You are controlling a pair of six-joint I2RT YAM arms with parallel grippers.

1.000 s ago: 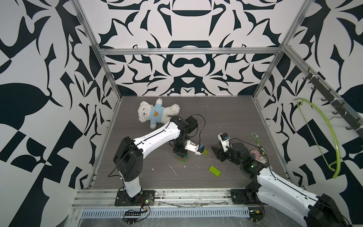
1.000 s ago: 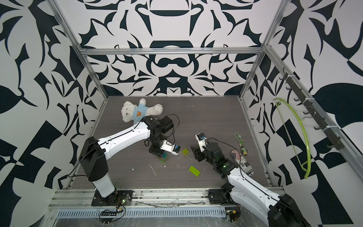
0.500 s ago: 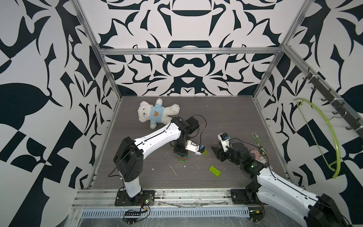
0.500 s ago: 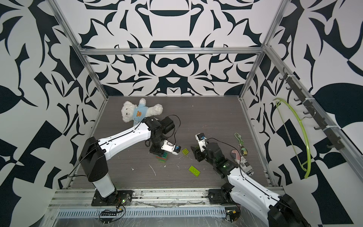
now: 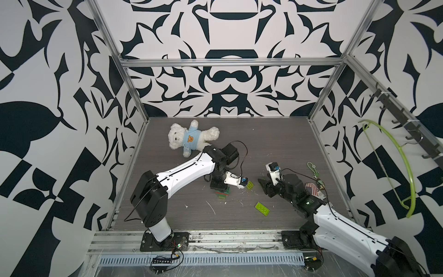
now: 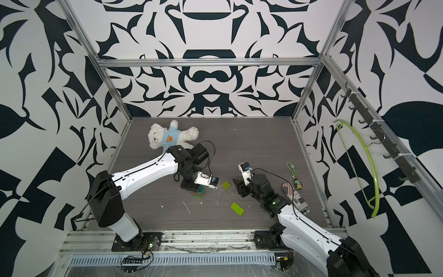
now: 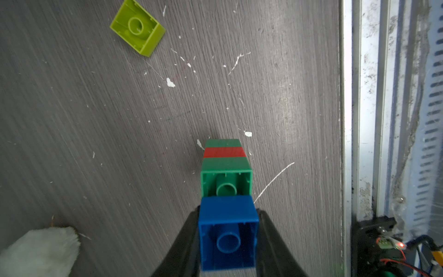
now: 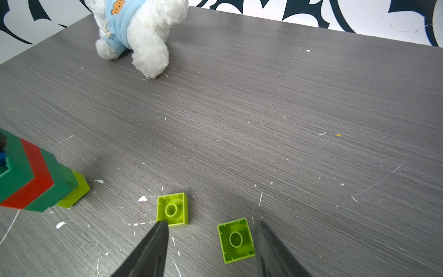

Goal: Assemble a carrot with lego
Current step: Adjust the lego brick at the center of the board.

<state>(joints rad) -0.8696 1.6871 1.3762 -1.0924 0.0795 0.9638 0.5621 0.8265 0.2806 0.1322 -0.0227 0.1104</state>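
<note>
Blue-ended carrot (image 7: 226, 167), clamped in left pincer (image 7: 227, 212)

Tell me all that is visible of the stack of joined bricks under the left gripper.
The stack is glossy plastic: a blue brick, then dark green, a red stripe, and dark green steps narrowing to a lime tip. The blue and green undersides are hollow, each with a round tube. The left gripper is shut on the blue brick; the tip seems to rest on the table.

Bright, even light; soft shadows.
</note>
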